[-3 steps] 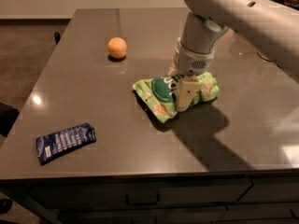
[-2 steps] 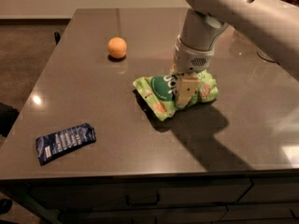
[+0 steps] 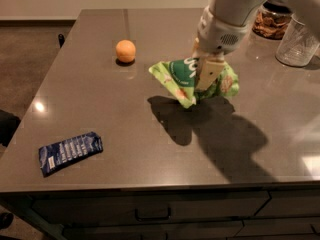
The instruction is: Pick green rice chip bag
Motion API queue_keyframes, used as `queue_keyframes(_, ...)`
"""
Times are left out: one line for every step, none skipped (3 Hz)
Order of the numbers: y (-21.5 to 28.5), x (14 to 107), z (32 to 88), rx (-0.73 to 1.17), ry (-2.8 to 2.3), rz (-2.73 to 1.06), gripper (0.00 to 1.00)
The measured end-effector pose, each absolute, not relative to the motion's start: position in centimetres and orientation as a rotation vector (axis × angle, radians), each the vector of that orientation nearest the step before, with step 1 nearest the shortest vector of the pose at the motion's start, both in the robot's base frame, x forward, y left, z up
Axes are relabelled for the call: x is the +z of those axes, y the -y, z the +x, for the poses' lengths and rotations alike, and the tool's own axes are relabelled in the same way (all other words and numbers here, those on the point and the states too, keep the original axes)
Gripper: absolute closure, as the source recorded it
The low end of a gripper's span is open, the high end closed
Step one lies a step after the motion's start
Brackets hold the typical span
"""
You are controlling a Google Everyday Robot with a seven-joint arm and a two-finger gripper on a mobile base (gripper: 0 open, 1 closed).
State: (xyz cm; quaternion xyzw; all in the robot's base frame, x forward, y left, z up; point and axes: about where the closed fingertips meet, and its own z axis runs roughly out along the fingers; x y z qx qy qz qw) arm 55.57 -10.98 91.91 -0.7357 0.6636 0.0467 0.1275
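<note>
Hand (image 3: 204,78) sits right of the tabletop's (image 3: 100,109) centre, at the end of the grey arm (image 3: 235,9), which enters from 1 o'clock. It points down. Hand is clamped on the bag (image 3: 176,77): one pale finger (image 3: 208,73) lies across the front of the bag's middle, the other is behind the bag and mostly hidden.

Bag is light green and crumpled, with a dark-green oval with white letters facing the camera. It is pinched at mid-body; the left corner sticks out toward 9 o'clock and the right end bulges out past the finger. It looks raised off the tabletop, with a dark shadow spreading from under it toward 5 o'clock. Cannot tell if the low tip touches the surface.

Orange ball (image 3: 125,50) is at 10 o'clock from the bag, apart from it, resting on the tabletop. Blue wrapper (image 3: 70,152) lies flat at 8 o'clock, well apart, near the front edge. Glass (image 3: 299,45) stands at 2 o'clock near the right edge. Jar (image 3: 271,20) of brown snacks is at 1 o'clock, just beside the glass and partly behind the arm. Drawer handle (image 3: 152,215) shows below the front edge.
</note>
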Motion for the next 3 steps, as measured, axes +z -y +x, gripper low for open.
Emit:
queue_keyframes(11.2, 96.3, 56.3, 0.139, -1.871, -2.077, 1.0)
queue_keyframes(11.4, 99.1, 56.8, 0.119, -1.839, -2.034, 1.0)
queue_keyframes(11.0, 99.4, 57.5, 0.103, -1.823, -2.015, 1.0)
